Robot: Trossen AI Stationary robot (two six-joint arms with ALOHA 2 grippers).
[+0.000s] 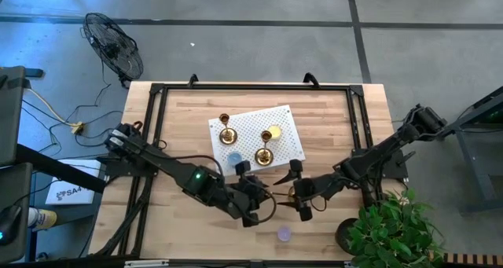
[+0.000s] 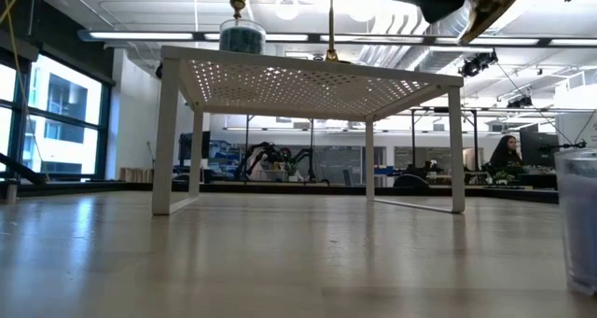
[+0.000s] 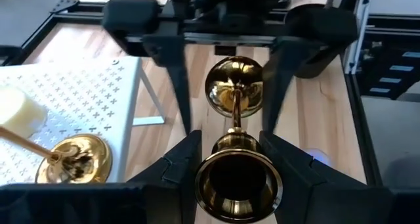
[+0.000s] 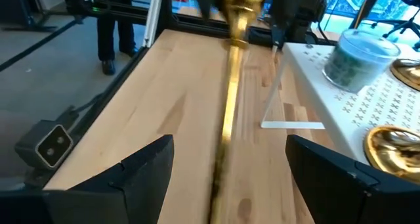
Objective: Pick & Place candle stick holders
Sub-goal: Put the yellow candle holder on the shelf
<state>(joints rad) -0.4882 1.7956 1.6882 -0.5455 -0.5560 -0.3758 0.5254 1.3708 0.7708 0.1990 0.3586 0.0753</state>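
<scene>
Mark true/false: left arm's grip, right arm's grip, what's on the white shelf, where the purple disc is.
1. The left gripper clamps a candlestick holder. True.
2. The right gripper is shut on it. False: its fingers stand open on either side of the stem.
3. Two more holders stand on the white shelf. True.
4. The purple disc lies on the shelf. False: it lies on the table, apart from the shelf.

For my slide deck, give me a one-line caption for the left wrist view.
Left hand grips a brass candlestick lengthwise, base toward the open right hand, beside the white perforated shelf.
</scene>
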